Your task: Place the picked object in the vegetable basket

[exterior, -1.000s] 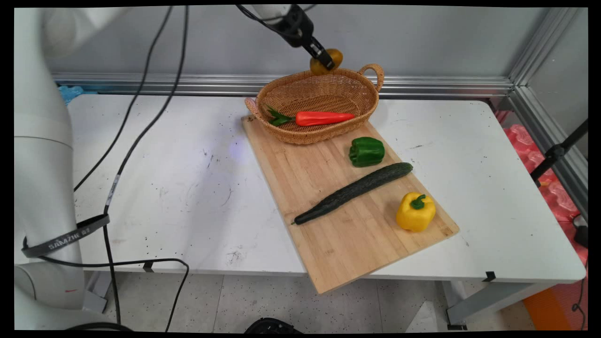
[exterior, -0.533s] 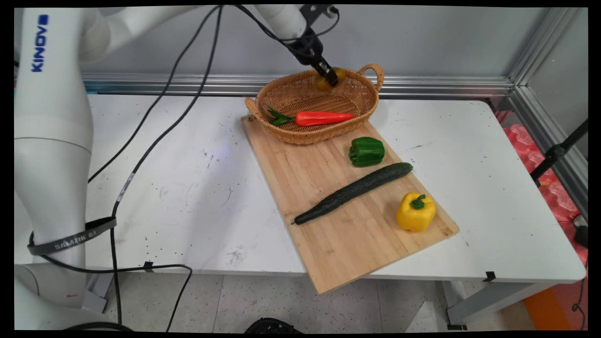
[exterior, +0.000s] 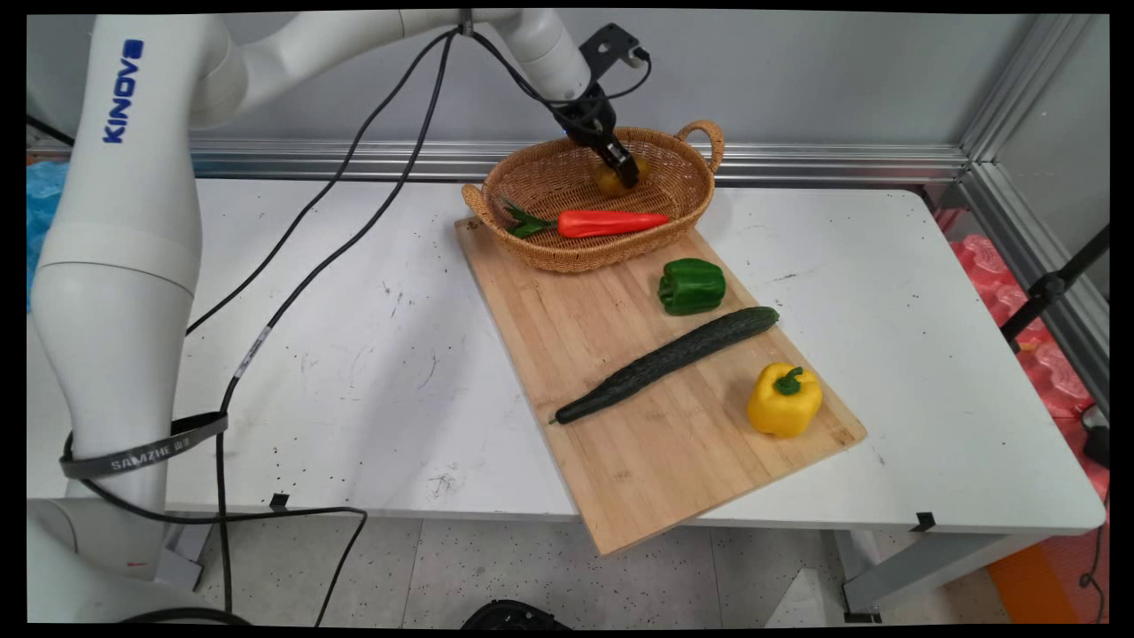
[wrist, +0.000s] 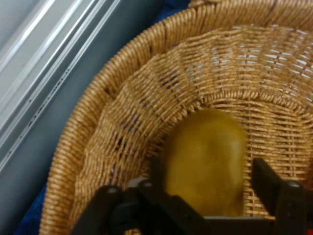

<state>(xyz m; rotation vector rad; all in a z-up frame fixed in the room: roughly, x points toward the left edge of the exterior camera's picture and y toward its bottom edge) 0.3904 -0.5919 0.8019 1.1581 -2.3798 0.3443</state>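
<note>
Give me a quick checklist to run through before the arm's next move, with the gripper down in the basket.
1. Gripper inside the wicker basket: ok.
2. Yellow-brown potato sits between the fingers: ok.
3. Potato resting on the basket floor: cannot tell, its underside is hidden.
4. Fingers clamped on the potato: no, they are apart.
5. Carrot lies apart from the gripper, along the basket's near side: ok.
6. Green pepper, cucumber and yellow pepper on the cutting board, away from the arm: ok.

Tan woven basket (exterior: 567, 252) (golden-brown potato (wrist: 205, 161) inside), red carrot (exterior: 611, 222), green pepper (exterior: 692, 286), yellow pepper (exterior: 783, 401).
</note>
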